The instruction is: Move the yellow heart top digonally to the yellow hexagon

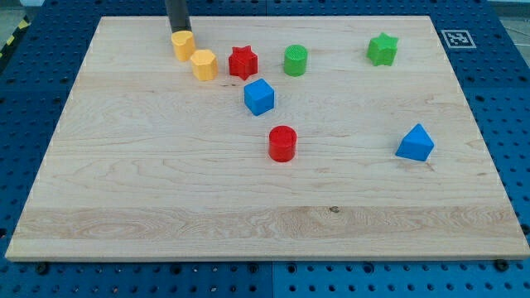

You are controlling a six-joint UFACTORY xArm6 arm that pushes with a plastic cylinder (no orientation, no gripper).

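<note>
Resting at the far edge of the pale wooden worktop [124, 190], near its far-left corner, my tip [178, 30] stands just behind the yellow heart-shaped block [183, 45]; the rod's dark lower end appears to touch that block's rear side. No pincer is fitted to this arm, so no open or closed state applies.

The yellow hexagonal block [204, 64] lies directly beside the yellow heart-shaped block, diagonally toward the near-right; the two appear to be in contact or almost so. The heart therefore sits at the hexagon's far-left diagonal.

Other items on the worktop:
- Red star-shaped block [243, 62]: just right of the hexagon, apart from it.
- Green cylindrical block [296, 60]: right of the red star, near the far edge.
- Green star-shaped block [383, 49]: toward the far-right corner.
- Blue cube-shaped block [259, 96]: just nearer than the red star, around the worktop's middle.
- Red cylindrical block [282, 143]: nearer than the blue cube, close to the centre.
- Blue wedge-like block [416, 143]: toward the right edge, well apart from the others.
</note>
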